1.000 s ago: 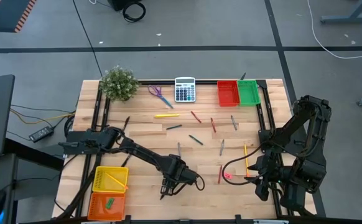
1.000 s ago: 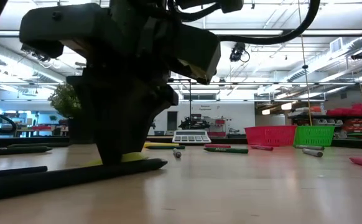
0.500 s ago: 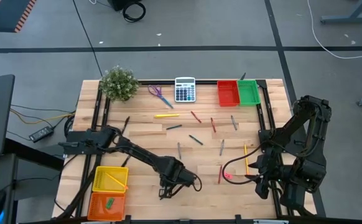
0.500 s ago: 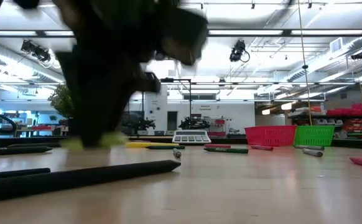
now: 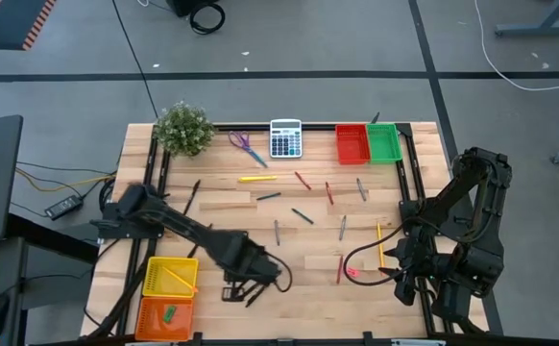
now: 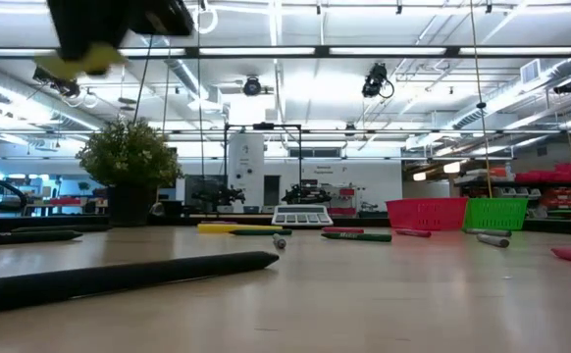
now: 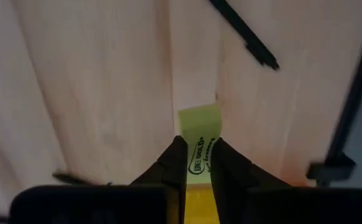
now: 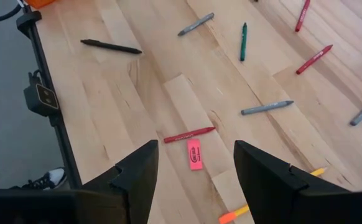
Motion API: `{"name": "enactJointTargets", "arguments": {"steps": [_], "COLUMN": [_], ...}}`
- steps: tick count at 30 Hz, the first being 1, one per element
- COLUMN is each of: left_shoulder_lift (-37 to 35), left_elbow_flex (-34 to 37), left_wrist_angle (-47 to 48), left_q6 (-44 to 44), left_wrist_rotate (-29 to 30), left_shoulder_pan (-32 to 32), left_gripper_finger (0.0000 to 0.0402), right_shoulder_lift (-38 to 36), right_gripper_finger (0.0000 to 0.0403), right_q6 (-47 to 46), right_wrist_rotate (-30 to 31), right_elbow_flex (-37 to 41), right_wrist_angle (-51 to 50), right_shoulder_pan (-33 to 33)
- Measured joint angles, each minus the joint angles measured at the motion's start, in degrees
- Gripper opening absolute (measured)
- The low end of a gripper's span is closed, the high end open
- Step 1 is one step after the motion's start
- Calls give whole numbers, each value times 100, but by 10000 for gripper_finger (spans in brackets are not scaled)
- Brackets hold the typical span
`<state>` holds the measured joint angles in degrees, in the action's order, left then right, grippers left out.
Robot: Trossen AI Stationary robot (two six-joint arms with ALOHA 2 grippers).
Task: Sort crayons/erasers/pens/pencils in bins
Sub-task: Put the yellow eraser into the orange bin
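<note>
Yellow flat rectangular eraser [image 7: 199,138] sat pinched in the left gripper [image 7: 197,163]; carrying it level to the orange mesh bin [image 5: 167,314] seemed wise. Right gripper [image 8: 195,163] waited half open.

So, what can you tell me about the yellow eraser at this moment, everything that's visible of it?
The yellow eraser is a small flat rectangular block, pale yellow-green, with dark printed lettering on its face. It looks like soft rubber. The left gripper is shut on it, one dark finger pressed against each long side, with one end sticking out past the fingertips. It is lifted clear of the wooden table; the low view shows it high up. Nothing else touches it.
</note>
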<state>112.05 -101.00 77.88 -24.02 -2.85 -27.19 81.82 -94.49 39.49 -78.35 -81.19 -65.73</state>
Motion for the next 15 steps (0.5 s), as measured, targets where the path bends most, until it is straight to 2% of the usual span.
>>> {"name": "enactJointTargets", "arguments": {"steps": [3,6,10,15], "left_shoulder_lift": [-367,-933,-1697,-2375], "left_elbow_flex": [334,1007,1889,2332], "left_wrist_angle": [173,-53,-372,-924], "left_q6": [-237,-590,-1496,-2527], "left_wrist_rotate": [52,65,-20,119], "left_shoulder_pan": [-316,-771,-1306,-1857], "left_gripper_finger": [62,58,54,62], "right_shoulder_lift": [0,0,0,0], "right_gripper_finger": [216,216,216,216], "right_q6": [2,-37,-315,-663], "right_wrist_rotate": [10,10,13,105], "right_elbow_flex": [0,1,-2,-1], "right_wrist_angle": [0,2,8,135], "right_shoulder_pan": [0,44,190,492]}}
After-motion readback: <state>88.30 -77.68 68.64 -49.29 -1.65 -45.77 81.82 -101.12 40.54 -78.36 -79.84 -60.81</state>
